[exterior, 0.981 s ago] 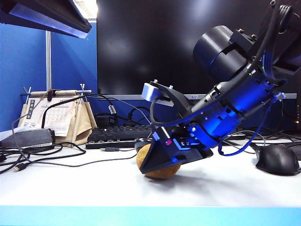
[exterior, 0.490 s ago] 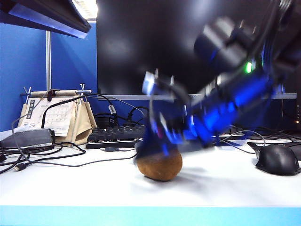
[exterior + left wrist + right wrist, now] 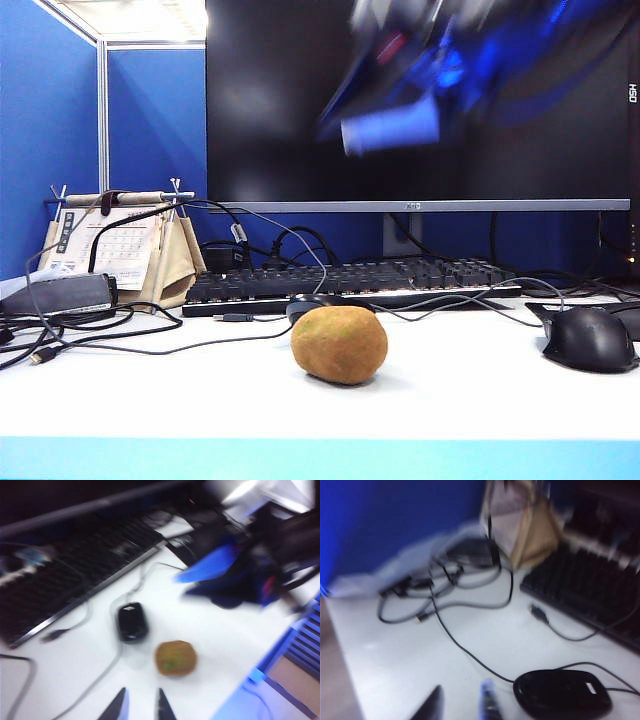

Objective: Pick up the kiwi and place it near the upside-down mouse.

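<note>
I see kiwi (image 3: 339, 345) on desk (image 3: 450, 400) near front edge, just ahead of upside-down mouse (image 3: 132, 622). Left hand (image 3: 139, 706) and right hand (image 3: 462, 703) slightly parted, empty. Kiwi firm, fuzzy, rolls; grip across middle.

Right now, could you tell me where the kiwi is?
In the exterior view the kiwi lies free on the white table, centre front, just ahead of the upside-down mouse and the keyboard.

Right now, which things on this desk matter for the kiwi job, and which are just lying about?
Job: kiwi; upside-down mouse beside it; left fingers, open, above the desk near the kiwi; right fingers, open, above the desk near that mouse.
Lying about: keyboard; all-black mouse; monitor; desk calendar; cables.
</note>
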`<act>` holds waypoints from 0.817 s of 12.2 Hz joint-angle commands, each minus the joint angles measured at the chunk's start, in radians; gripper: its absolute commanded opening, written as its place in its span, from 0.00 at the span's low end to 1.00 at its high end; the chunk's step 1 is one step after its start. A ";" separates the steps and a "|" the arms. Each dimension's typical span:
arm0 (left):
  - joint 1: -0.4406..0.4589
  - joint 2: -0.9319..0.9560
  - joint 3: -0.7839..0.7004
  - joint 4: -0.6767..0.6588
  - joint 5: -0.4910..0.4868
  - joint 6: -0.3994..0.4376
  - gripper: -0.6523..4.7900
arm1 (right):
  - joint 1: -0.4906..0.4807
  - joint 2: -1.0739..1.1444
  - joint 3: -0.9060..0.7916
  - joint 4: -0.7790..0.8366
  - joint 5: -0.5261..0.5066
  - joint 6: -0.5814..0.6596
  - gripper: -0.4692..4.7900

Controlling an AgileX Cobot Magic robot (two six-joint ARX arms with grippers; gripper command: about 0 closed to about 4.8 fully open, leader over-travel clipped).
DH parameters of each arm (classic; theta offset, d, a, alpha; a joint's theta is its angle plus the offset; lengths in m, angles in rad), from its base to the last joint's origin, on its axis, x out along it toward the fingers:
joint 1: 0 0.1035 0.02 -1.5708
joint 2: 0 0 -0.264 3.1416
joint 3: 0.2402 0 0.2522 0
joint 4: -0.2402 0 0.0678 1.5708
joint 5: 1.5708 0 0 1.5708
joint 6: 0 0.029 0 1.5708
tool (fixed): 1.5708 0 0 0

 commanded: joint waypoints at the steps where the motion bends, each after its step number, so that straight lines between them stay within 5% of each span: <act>1: 0.000 -0.090 -0.070 -0.009 -0.150 -0.011 0.27 | 0.002 -0.228 -0.110 0.005 0.168 0.069 0.29; 3: 0.000 -0.127 -0.245 0.122 -0.274 -0.142 0.27 | 0.002 -0.533 -0.281 -0.003 0.415 0.097 0.29; 5: 0.001 -0.127 -0.330 0.203 -0.354 -0.142 0.27 | 0.003 -0.695 -0.363 -0.045 0.539 0.101 0.29; 6: 0.001 -0.126 -0.410 0.283 -0.476 -0.216 0.27 | 0.002 -0.898 -0.446 -0.166 0.615 0.106 0.29; 8: 0.001 -0.126 -0.470 0.333 -0.590 -0.336 0.27 | 0.002 -1.077 -0.499 -0.298 0.636 0.118 0.29; 10: 0.000 -0.124 -0.536 0.376 -0.613 -0.336 0.27 | -0.001 -1.199 -0.549 -0.389 0.713 0.141 0.29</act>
